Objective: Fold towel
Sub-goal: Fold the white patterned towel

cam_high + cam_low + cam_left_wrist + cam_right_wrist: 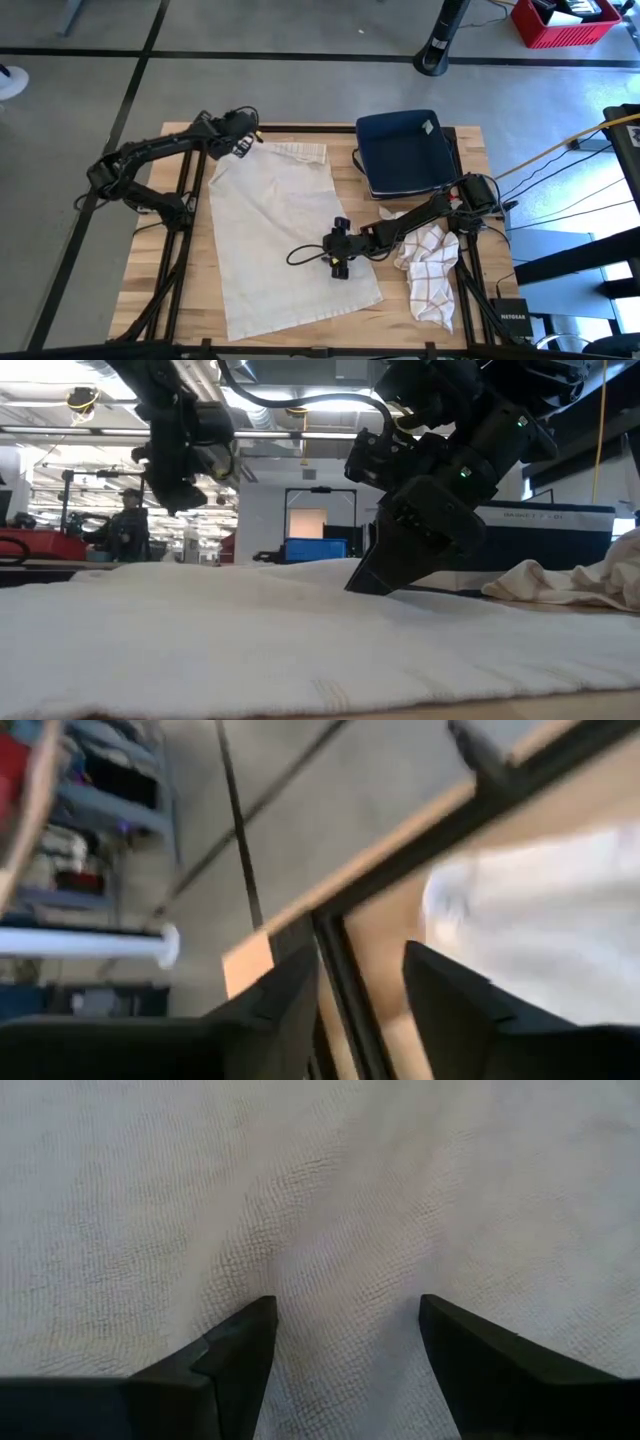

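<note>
Towel (285,235) is spread flat on the table (140,275), right pincer (338,252) lowered onto its middle with fingers spread, apparently for pinching, left pincer (243,135) parted near the far corner.

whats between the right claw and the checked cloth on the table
In the high view, the right claw is over the white towel. Toward the checked cloth lie more towel, its right edge, then a strip of bare wooden table.
</note>
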Robot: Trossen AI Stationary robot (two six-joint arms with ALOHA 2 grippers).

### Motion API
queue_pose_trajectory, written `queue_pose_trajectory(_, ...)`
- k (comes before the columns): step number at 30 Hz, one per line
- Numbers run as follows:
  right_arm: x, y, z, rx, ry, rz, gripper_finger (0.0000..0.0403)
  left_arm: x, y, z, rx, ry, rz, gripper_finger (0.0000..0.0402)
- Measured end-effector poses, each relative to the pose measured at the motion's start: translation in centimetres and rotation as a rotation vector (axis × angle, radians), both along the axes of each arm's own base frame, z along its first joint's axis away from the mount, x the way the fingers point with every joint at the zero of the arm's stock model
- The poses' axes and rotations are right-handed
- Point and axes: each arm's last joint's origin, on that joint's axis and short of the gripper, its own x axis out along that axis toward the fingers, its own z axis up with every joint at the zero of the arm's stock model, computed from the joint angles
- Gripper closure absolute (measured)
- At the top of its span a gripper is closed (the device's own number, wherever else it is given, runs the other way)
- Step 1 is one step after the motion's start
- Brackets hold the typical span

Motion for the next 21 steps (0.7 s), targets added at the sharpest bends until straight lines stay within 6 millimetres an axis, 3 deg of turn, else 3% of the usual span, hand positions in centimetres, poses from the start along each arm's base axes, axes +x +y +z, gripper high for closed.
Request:
queue_pose_trajectory(6, -0.3, -0.1, 0.5, -0.007, 0.025, 0.001, 0.0155, 1.3, -3.2, 1.0, -0.230, -0.268, -0.184, 0.0228)
queue_pose_trajectory(13, -1.9, -0.5, 3.3, -0.033, 0.084, 0.021, 0.0155, 3.8, -12.0, 2.8, -0.472, -0.514, -0.515, 0.0242)
queue_pose_trajectory(16, -2.6, -0.7, 3.6, -0.072, 0.138, 0.051, 0.0155, 4.2, -16.0, 1.9, -0.559, -0.530, -0.563, 0.0247)
queue_pose_trajectory(21, -3.0, -0.8, 3.0, -0.097, 0.214, 0.100, 0.0155, 3.6, -21.7, -2.0, -0.690, -0.544, -0.512, 0.0249)
